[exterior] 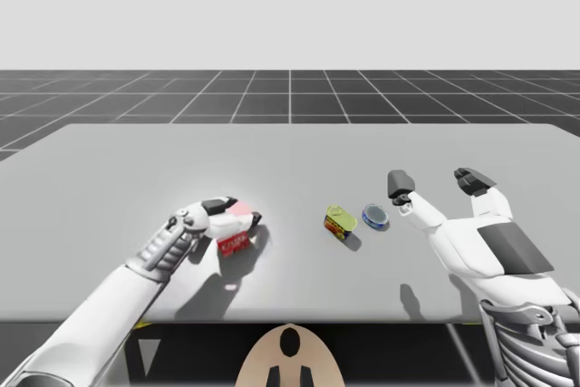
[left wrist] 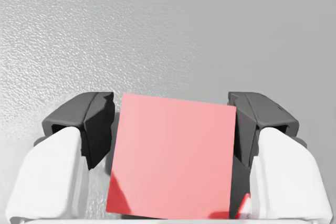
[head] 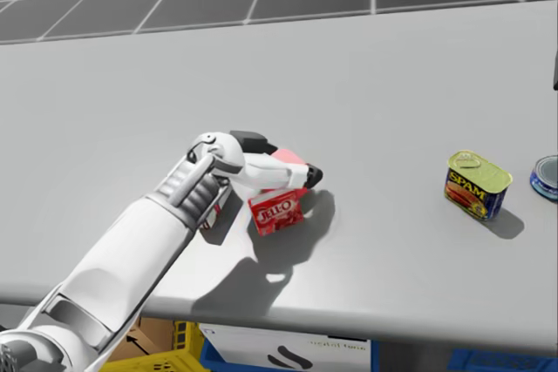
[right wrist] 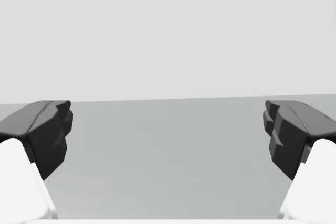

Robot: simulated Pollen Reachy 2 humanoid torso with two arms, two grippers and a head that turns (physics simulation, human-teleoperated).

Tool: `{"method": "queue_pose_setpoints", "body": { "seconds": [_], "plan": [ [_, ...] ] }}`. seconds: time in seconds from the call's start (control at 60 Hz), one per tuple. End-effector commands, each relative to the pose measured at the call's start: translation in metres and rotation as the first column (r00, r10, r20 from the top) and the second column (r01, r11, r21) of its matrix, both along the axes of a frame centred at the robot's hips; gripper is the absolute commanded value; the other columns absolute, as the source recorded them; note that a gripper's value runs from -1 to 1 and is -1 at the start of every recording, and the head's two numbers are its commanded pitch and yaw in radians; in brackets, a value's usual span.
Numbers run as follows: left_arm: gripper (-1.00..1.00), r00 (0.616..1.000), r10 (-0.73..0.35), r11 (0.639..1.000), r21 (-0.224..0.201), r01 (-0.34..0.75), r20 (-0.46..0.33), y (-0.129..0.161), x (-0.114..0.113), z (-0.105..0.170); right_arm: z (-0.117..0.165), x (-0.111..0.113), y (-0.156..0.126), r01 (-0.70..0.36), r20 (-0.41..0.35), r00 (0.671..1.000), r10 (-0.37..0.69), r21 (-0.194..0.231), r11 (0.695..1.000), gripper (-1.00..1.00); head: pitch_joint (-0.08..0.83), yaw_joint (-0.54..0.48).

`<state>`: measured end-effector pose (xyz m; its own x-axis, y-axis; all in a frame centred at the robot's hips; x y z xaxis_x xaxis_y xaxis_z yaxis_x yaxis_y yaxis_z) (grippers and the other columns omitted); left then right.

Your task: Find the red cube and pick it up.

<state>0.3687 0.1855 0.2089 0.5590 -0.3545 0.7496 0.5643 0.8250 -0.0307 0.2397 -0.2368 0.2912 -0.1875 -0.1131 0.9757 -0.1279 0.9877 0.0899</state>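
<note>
So the red box (head: 277,211) isn't really a cube. It's a flat little carton with sharp corners, printed red on the front and plain matte pink on its broad top face. It sits in the near-left part of the table (exterior: 136,160), close to the front edge and well apart from the two cans.

My left gripper (left wrist: 173,129) is clamped on it. In the left wrist view the pink face fills the gap, with a dark, blocky fingertip pressed against each side edge. The fingers behind those tips are smooth white shells. In the head view the box looks slightly tilted in the grip and throws a soft shadow to its right. I honestly can't tell whether its bottom edge is touching the table or just off it.

The table itself is plain grey with a fine pebbly grain up close.

Off to the right are a squat rectangular can (head: 477,183) with rounded corners, a yellow lid and a blue and yellow wrap, and just beside it a low round blue can (exterior: 375,217) with a shiny lid.

My right gripper (exterior: 437,181) hangs near the round can, spread wide, with nothing between its fingers.
</note>
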Motion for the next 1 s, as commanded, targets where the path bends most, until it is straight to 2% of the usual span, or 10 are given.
{"method": "queue_pose_setpoints", "body": {
  "seconds": [0.017,0.233,0.35,0.433,0.617,0.75,0.85,1.0],
  "plan": [
    [1.0,0.99,0.093,0.981,0.178,-0.073,-0.106,0.002,-0.003,-0.019,0.0,0.0,0.0,0.002,-0.001,1.0,-0.002,0.01,1.0,-1.0,0.639,0.23],
    [1.0,0.991,0.081,0.98,0.189,-0.06,-0.102,0.002,-0.005,-0.018,0.0,-0.001,0.0,0.004,-0.001,1.0,-0.004,0.013,1.0,-1.0,0.623,0.23],
    [1.0,0.992,0.078,0.98,0.192,-0.059,-0.096,0.002,-0.006,-0.017,0.0,-0.001,-0.001,0.005,-0.001,1.0,-0.005,0.015,1.0,-1.0,0.582,0.23],
    [1.0,0.993,0.077,0.98,0.193,-0.058,-0.093,0.001,-0.007,-0.017,0.0,0.0,-0.001,0.006,-0.001,1.0,-0.006,0.016,1.0,-1.0,0.519,0.23],
    [1.0,0.994,0.073,0.979,0.198,-0.055,-0.086,0.0,-0.009,-0.015,0.001,0.0,-0.003,0.008,-0.002,1.0,-0.008,0.02,1.0,-1.0,0.316,0.22],
    [1.0,0.994,0.067,0.977,0.207,-0.048,-0.085,-0.001,-0.009,-0.015,0.001,0.001,-0.005,0.009,-0.002,1.0,-0.009,0.023,1.0,-1.0,0.238,0.21],
    [1.0,0.996,0.068,0.978,0.2,-0.055,-0.059,0.0,-0.009,-0.003,0.002,0.001,-0.006,0.01,-0.003,1.0,-0.009,0.026,1.0,-1.0,0.225,0.22],
    [1.0,0.996,0.083,0.982,0.169,-0.085,0.023,0.007,-0.008,0.037,0.002,0.002,-0.008,0.01,-0.006,1.0,-0.009,0.041,0.999,-1.0,0.218,0.22]
  ]
}}
